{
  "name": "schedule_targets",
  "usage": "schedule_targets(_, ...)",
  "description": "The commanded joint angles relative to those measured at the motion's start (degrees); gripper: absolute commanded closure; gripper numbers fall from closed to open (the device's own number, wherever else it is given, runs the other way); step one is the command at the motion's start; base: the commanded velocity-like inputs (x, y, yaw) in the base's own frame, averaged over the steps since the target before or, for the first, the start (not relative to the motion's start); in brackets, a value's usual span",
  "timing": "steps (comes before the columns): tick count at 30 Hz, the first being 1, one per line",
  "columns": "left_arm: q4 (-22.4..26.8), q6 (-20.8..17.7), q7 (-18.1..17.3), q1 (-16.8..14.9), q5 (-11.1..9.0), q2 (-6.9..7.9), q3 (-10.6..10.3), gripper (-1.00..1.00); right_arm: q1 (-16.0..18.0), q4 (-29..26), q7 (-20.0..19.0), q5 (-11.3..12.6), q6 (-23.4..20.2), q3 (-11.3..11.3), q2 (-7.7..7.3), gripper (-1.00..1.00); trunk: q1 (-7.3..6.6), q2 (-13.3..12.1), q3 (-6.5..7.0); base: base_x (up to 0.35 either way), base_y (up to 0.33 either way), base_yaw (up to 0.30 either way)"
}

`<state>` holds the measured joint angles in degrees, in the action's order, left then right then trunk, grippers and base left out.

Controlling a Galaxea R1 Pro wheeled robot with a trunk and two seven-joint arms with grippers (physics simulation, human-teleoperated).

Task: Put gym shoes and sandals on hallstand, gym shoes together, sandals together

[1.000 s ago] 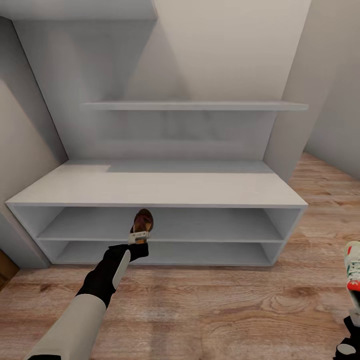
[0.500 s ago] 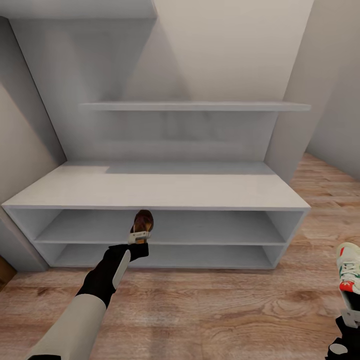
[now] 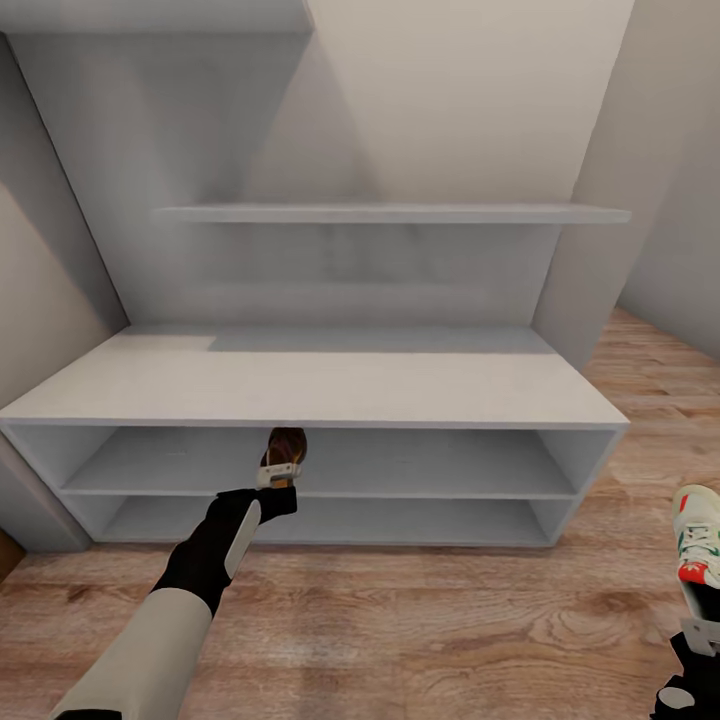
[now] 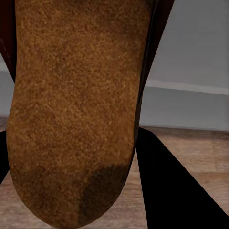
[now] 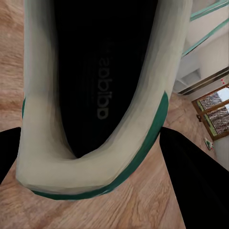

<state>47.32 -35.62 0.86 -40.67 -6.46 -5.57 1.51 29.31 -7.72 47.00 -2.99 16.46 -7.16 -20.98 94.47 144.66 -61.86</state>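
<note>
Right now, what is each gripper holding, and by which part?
The left gripper holds a sandal by one end. The right gripper holds a gym shoe, apparently by its heel end; exact contact is unclear.

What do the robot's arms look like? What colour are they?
The left arm has a pale grey-white forearm shell, then a black wrist with a white panel. The left gripper is small and light grey-white. The right gripper has a light grey bracket above a black wrist.
</note>
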Motion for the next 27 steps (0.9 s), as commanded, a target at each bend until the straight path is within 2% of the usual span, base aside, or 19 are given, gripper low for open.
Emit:
schedule_targets(1, 0.05, -0.33, -0.06, -0.02, -0.31, -0.03, 0.16, 1.00, 0.04, 0.07, 0.28, -0.09, 0.06, -0.23, -0.01, 1.00, -0.01, 0.02, -0.05, 0.016, 0.000, 0.000)
schedule_targets(19, -0.21, -0.33, -0.06, -0.02, -0.31, 0.30, 0.16, 1.00, 0.04, 0.07, 0.28, -0.09, 0.06, -0.23, -0.02, 1.00, -0.01, 0.02, -0.05, 0.003, 0.000, 0.000)
schedule_targets(27, -0.21, -0.33, -0.06, -0.02, -0.31, 0.46, 0.16, 1.00, 0.04, 0.07, 0.28, -0.09, 0.06, -0.23, -0.02, 1.00, -0.01, 0.02, -0.05, 0.108, 0.000, 0.000)
